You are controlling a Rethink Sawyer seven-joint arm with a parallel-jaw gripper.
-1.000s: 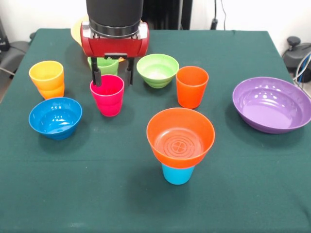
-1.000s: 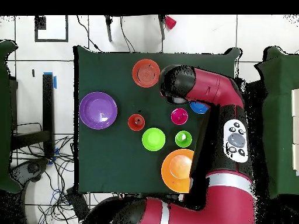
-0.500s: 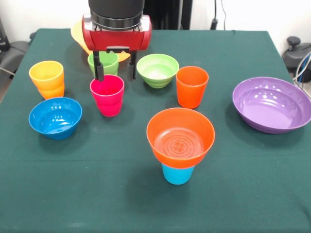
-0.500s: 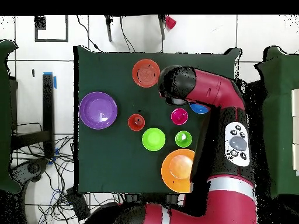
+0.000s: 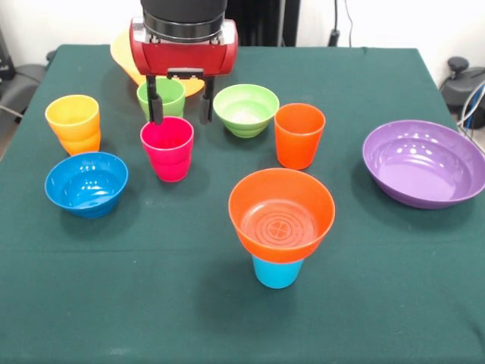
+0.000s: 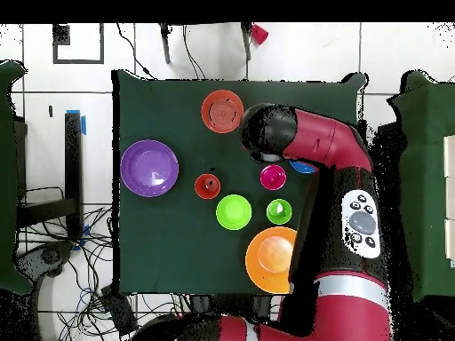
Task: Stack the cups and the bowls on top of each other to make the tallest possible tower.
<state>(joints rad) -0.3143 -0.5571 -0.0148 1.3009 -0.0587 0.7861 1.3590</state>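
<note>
Orange bowl [image 5: 281, 214] on light blue cup [image 5: 276, 273]; green tablecloth [image 5: 151, 303].

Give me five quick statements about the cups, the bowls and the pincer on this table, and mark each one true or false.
1. The orange bowl sits on top of the light blue cup. True.
2. The pincer is shut on the magenta cup. False: it is open and empty, its tips above and just behind the cup's rim.
3. The purple bowl holds a cup. False: it is empty.
4. The orange cup stands upright beside the light green bowl. True.
5. The blue bowl is upside down. False: it stands open side up.
</note>
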